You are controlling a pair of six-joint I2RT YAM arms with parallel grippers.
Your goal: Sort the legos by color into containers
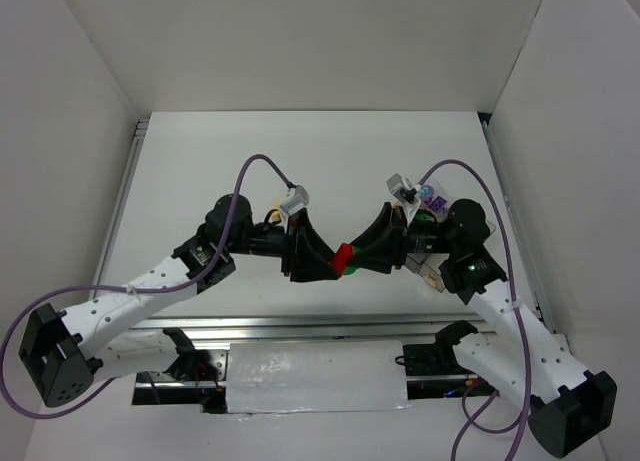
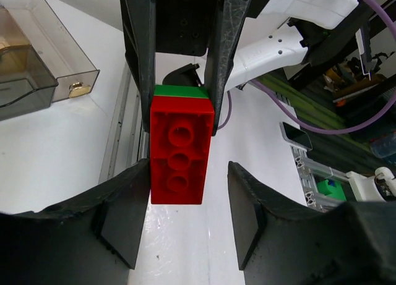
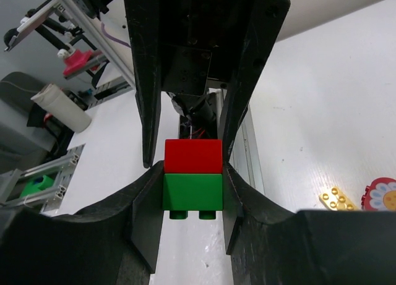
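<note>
A red brick [image 1: 344, 252] is stacked on a green brick [image 1: 350, 271] and held in the air between both arms. My right gripper [image 3: 192, 195] is shut on the green brick [image 3: 192, 191], with the red brick [image 3: 193, 156] sticking out beyond it. My left gripper [image 2: 184, 223] is open around the red brick [image 2: 180, 150]; its left finger [image 2: 120, 226] is beside the brick and its right finger [image 2: 247, 223] stands apart. The smoky clear container [image 2: 37, 56] shows at the upper left of the left wrist view. In the top view it [image 1: 436, 277] is mostly hidden under my right arm.
A flat yellow plate [image 3: 337, 199] and a red piece with a white flower [image 3: 383, 195] lie on the white table to the left. Purple pieces [image 1: 430, 194] show by the right wrist. White walls close three sides. A metal rail [image 1: 300, 326] runs along the near edge.
</note>
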